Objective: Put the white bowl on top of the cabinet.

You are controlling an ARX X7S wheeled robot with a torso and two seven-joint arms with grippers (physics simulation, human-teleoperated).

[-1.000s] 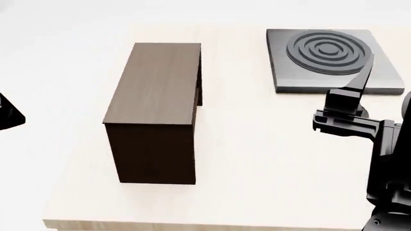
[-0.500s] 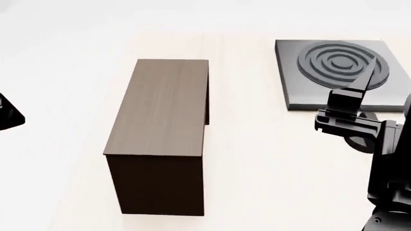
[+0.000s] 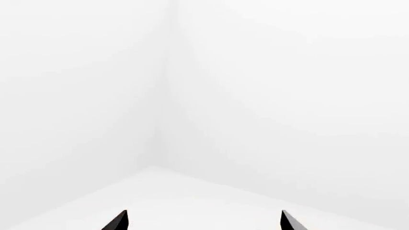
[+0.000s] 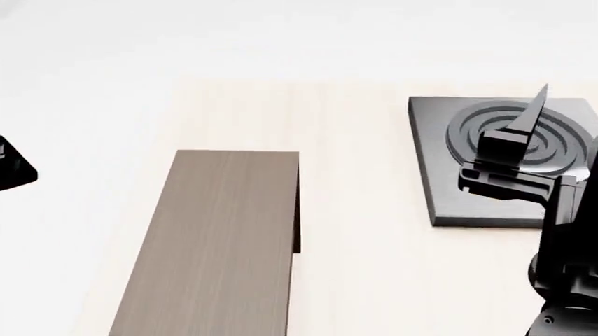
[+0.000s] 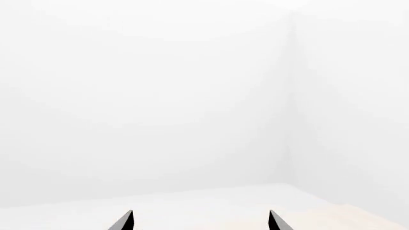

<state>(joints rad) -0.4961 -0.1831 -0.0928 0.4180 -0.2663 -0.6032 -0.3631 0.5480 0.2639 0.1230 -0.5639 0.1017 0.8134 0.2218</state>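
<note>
Cabinet (image 4: 220, 245) stands on the pale table (image 4: 360, 266) toward its left side, flat wood-grain top up, near end cut off by the frame bottom. Stove plate (image 4: 439, 168) lies at the table's far right, well apart from the cabinet; wide bare table strip between them. Right end effector (image 4: 523, 133) hangs over the stove plate, partly hiding the rings; its wrist view shows two fingertips (image 5: 124, 221) spread wide, nothing between. Left end effector (image 3: 203, 221) likewise spread and empty in its wrist view; only a dark fragment at head view's left edge. White bowl not visible in any view.
</note>
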